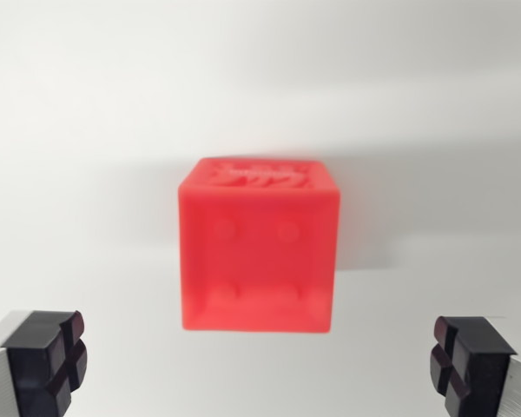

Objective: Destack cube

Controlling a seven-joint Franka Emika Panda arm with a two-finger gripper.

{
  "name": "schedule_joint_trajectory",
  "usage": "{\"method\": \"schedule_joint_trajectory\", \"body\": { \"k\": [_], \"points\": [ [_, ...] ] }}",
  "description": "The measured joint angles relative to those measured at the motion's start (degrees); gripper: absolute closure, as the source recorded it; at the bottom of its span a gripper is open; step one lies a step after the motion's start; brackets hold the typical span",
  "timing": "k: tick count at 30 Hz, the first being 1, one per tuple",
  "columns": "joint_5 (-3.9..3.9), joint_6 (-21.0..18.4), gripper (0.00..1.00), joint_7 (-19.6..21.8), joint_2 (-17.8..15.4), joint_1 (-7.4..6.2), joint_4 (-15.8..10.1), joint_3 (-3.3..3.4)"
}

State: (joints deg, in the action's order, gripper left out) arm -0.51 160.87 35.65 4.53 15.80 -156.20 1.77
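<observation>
as i look through the wrist view, a bright red plastic cube (259,256) sits near the middle of the picture, resting on a plain white tabletop (95,130). i see its top face, which carries four shallow round marks, two above and two below, and a narrow strip of one side face, which has raised ridged detail too blurred for me to read. i see only this one block, and i cannot tell whether another one lies beneath it. a soft grey shadow spreads behind the cube and to the wrist view's right.

my two-fingered gripper (260,365) appears only as its tips, at the bottom corners of the picture. each of the black rubber pads (45,358) has a cross-shaped groove and is mounted on a grey metal finger. one pad is at the wrist view's left and the other at the wrist view's right. they stand spread wide apart, wider than the cube, with nothing held between them. the cube lies between the lines of the two fingers and farther up the picture than the pads, apart from both, with bare tabletop showing on either side.
</observation>
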Motion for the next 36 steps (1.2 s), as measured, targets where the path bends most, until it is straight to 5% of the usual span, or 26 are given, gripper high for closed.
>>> {"method": "schedule_joint_trajectory", "body": {
  "k": [18,36],
  "points": [
    [0.77,-13.9,0.0,0.5,-13.7,0.14,0.2,0.02],
    [0.93,-27.1,0.0,0.7,-23.4,0.17,3.7,0.01]
  ]
}}
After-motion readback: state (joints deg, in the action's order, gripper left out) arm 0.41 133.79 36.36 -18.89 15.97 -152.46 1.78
